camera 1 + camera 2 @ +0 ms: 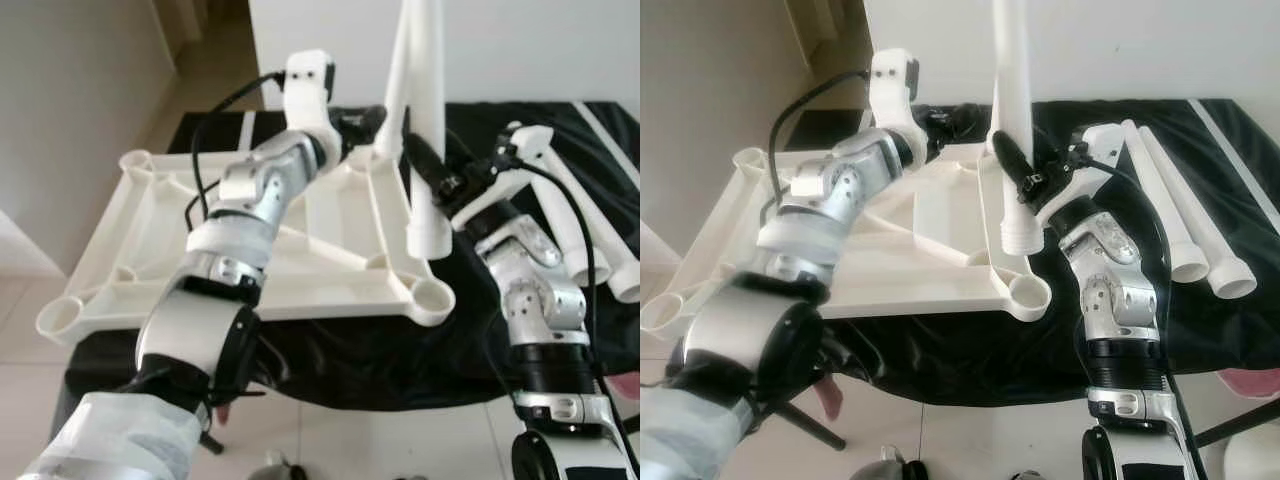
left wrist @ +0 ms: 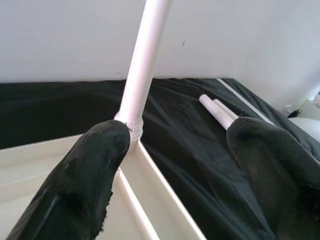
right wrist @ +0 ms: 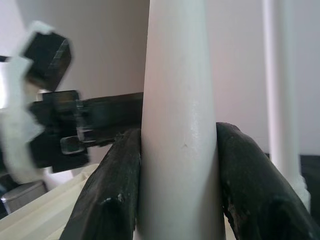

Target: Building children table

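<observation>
Presently the right end effector (image 1: 1012,165) clamps an upright leg (image 1: 1012,120) at centre frame, directly above the near-right socket (image 1: 1028,293); the left end effector (image 2: 200,165), fingers apart, hovers beside the mounted leg (image 2: 142,65).

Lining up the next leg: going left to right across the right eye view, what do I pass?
Upturned tabletop → left gripper → held leg in the right gripper → two spare legs on the black cloth.

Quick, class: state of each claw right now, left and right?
Left claw: open, holding nothing, by the corner of the white plastic upturned tabletop.
Right claw: closed on a white tapered plastic table leg, held upright.
</observation>
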You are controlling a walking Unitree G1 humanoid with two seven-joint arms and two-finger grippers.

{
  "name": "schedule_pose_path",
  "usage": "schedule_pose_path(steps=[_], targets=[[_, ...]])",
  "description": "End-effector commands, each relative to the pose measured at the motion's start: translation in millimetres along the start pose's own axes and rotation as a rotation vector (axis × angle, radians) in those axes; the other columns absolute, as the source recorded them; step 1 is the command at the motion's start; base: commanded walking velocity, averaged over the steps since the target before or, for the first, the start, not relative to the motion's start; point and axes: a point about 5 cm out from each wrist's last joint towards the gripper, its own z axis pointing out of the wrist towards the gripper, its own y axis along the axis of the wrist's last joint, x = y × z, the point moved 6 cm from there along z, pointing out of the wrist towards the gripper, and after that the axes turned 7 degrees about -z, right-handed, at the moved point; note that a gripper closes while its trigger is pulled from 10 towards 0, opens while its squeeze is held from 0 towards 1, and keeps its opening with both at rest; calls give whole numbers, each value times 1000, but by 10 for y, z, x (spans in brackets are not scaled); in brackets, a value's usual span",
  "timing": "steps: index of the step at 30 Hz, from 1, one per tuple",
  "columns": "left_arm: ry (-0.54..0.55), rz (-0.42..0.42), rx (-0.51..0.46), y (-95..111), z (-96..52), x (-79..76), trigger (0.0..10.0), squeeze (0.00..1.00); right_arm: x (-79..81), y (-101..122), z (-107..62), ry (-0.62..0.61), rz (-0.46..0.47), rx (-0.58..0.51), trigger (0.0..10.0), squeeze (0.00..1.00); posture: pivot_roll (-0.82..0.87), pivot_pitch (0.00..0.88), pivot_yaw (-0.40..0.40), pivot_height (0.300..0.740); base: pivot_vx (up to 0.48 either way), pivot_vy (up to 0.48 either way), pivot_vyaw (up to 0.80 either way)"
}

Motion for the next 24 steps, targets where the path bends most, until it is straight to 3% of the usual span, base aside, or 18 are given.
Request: schedule_pose_path(steps=[1,8,24], targets=[[-47,35,-12,100,10,-37,10000,0,83,11,-12,44,13,-6,10000,0,-33,0,40,740,0,0,0],[-99,64,-60,352,81,-211,10000,0,186,-116,17,87,13,34,10000,0,-29,0,36,740,0,0,0],[-247,40,-124,549,125,-622,10000,0,185,-394,47,28,5,135,10000,0,-32,0,32,740,0,0,0]])
